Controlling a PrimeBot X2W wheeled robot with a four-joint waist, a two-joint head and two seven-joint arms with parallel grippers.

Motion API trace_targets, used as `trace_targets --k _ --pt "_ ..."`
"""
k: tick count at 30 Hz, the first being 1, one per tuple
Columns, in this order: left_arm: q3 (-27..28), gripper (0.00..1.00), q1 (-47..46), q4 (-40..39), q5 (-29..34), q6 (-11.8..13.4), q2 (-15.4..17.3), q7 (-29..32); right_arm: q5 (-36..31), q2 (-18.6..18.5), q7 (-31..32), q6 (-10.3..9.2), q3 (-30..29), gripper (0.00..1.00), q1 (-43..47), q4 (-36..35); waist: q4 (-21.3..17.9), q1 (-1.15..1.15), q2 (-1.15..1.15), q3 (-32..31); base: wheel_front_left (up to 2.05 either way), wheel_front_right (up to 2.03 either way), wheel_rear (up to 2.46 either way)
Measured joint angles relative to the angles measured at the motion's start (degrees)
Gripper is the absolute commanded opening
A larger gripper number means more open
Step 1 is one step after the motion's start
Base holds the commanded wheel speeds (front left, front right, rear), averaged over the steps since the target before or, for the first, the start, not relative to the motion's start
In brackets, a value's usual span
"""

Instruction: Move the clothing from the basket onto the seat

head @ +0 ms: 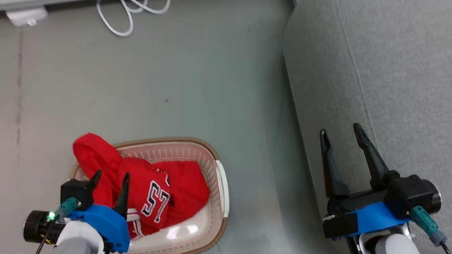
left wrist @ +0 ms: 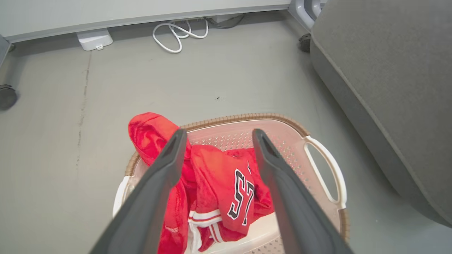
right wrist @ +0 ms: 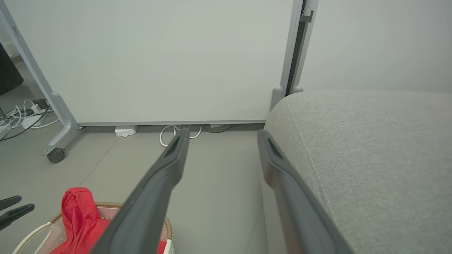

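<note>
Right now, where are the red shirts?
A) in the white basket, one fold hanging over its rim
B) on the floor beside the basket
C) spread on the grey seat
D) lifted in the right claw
A: the clothing lies in the basket, a fold draped over its rim, while the left gripper hovers open over it.

One marking to read here: 57, in black digits edged with white, on the red clothing (head: 142, 181) heaped in the basket (head: 222, 187) at the near left. The digits sit tilted on a fold of the fabric, and the 5 is angular enough to pass for an S. The left wrist view catches the same 57, closer and clearer.
</note>
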Motion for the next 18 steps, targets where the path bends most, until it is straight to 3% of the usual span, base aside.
trace_targets --k 10,18 --pt "-0.32 1.00 -8.78 10.43 0.16 0.77 2.58 2.80 3.11 -0.02 -0.98 0.04 3.10 1.00 -3.36 -0.97 -4.57 0.00 0.00 11.13 0.00 0.00 0.00" --pt "-0.23 1.00 -14.16 15.14 0.86 4.79 4.69 3.41 5.34 -0.02 -1.15 0.04 4.05 1.00 -5.43 -2.59 -6.67 0.00 0.00 18.99 0.00 0.00 0.00"
